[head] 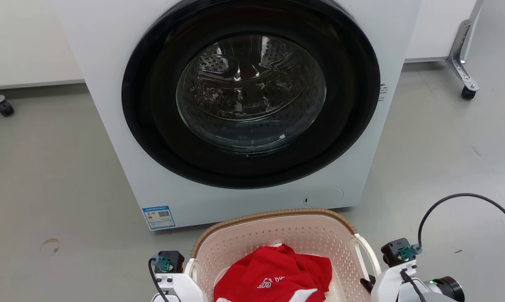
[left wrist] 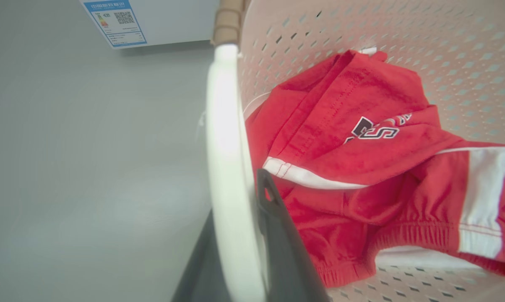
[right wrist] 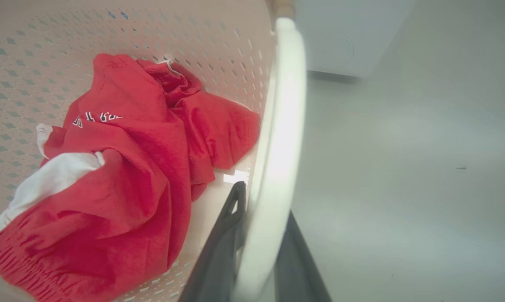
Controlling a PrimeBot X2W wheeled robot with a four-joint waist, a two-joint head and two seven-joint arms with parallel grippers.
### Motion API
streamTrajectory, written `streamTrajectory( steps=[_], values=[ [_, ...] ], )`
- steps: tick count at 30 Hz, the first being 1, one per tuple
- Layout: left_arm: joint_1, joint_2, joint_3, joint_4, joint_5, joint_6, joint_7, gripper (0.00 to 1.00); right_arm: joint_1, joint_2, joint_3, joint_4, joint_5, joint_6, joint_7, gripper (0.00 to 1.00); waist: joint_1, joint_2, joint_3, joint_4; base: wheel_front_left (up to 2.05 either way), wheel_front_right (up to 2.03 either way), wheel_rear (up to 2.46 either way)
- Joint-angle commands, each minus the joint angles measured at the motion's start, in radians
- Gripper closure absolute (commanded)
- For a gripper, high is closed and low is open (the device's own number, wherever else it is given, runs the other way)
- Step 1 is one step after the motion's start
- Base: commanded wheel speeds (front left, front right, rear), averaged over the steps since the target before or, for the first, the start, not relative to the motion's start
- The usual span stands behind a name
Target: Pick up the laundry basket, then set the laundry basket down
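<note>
Laundry basket (head: 277, 239), L gripper (left wrist: 235, 209) pinching left handle (left wrist: 225, 126), R gripper (right wrist: 265, 205) right handle (right wrist: 284, 105)

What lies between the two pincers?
The basket, holding a red garment, spans that stretch in the head view. The left pincer and right pincer each grip one of its white handles, per the wrist views.

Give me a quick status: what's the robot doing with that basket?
Both shut on the basket: left gripper on left handle, right gripper on right handle. Inside: red clothing. Close ahead: washer; lifted or not, can't tell.
</note>
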Motion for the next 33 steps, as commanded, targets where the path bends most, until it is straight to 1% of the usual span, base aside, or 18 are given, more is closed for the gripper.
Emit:
streamTrajectory(
  steps=[1,16,33],
  values=[
    [-0.033,0.059,0.009,0.009,0.011,-0.016,0.0,1.0,-0.037,-0.047,0.005,0.005,0.006,-0.004,-0.004,1.0,0.0,-0.0001,-0.001,-0.001,0.0,0.0,0.0],
    [-0.035,0.059,-0.001,0.014,0.01,-0.027,0.019,1.0,-0.044,-0.046,0.053,-0.01,0.07,-0.004,0.011,1.0,0.0,-0.0001,0.0,-0.015,0.0,0.0,0.0],
    [-0.039,0.053,-0.006,0.016,0.008,-0.026,0.023,1.0,-0.048,-0.046,0.078,-0.012,0.097,-0.004,0.019,1.0,0.0,-0.0001,0.004,-0.018,0.0,0.0,0.0]
  ],
)
